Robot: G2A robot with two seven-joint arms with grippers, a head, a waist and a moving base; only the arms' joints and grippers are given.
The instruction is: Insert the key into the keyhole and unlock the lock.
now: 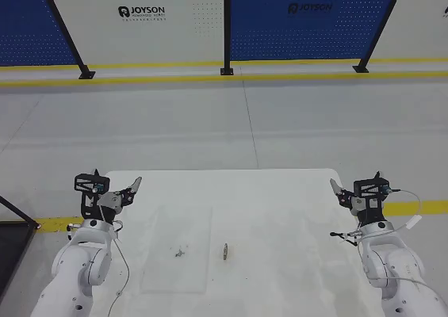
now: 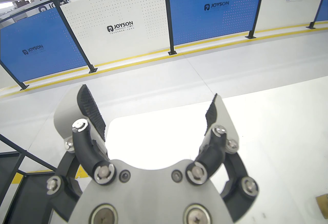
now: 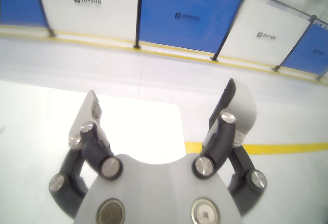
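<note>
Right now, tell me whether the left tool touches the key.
Apart. The top view shows the left tool open at the far left corner, with bare table between it and the key.

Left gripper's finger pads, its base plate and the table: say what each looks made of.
Finger pads: matte black, likely rubber, judging by the fine ribbed texture. Base plate: bare silver-grey metal, perhaps aluminium, satin sheen, screws set in it. Table: smooth white top, maybe laminate or painted board; the glare leaves it open.
</note>
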